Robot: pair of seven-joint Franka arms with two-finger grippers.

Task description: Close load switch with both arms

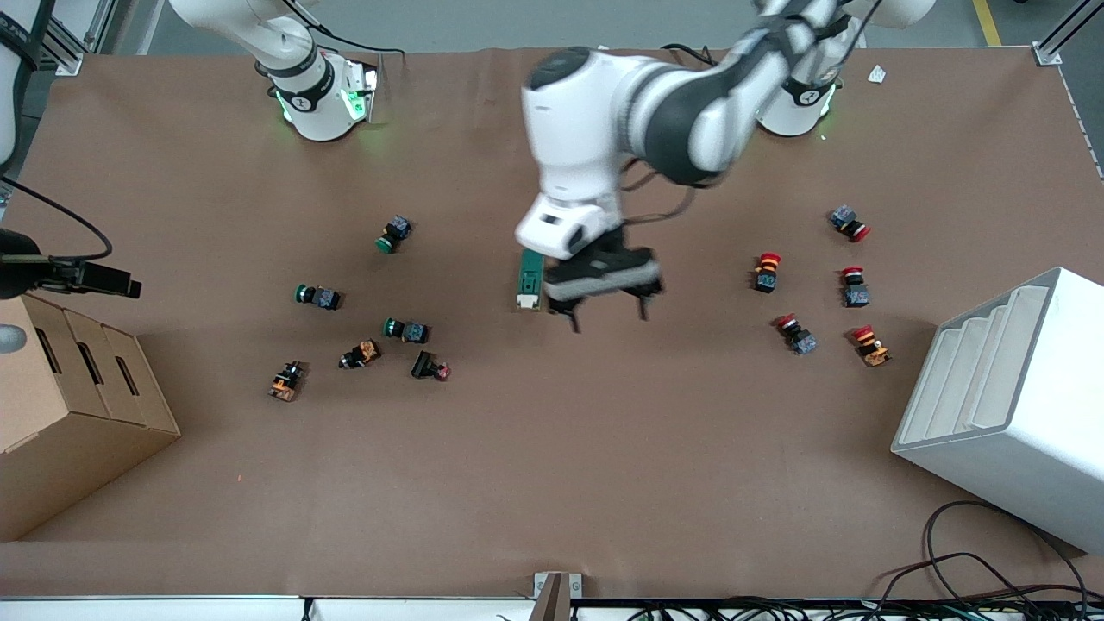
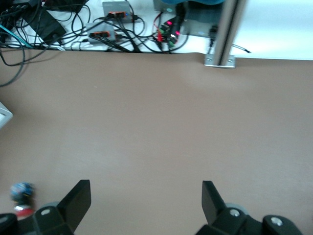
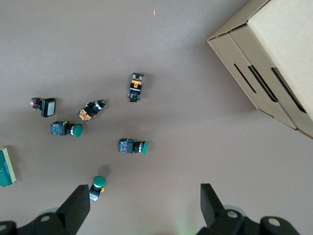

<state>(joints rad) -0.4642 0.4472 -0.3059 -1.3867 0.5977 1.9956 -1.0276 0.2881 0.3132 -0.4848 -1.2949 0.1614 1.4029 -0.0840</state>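
The load switch (image 1: pixel 529 280) is a dark green oblong block with a white end piece, lying on the brown table near its middle. My left gripper (image 1: pixel 609 319) hangs open and empty over the table just beside the switch, toward the left arm's end. In the left wrist view the open left gripper (image 2: pixel 146 188) has only bare table between its fingers. My right gripper (image 3: pixel 145 193) is open and empty, high over the green pushbuttons; it is at the left edge of the front view. The switch shows at the edge of the right wrist view (image 3: pixel 6 167).
Several green and orange pushbuttons (image 1: pixel 405 329) lie toward the right arm's end, and red ones (image 1: pixel 795 332) toward the left arm's end. A cardboard box (image 1: pixel 60 405) and a white rack (image 1: pixel 1009 405) stand at the table's two ends.
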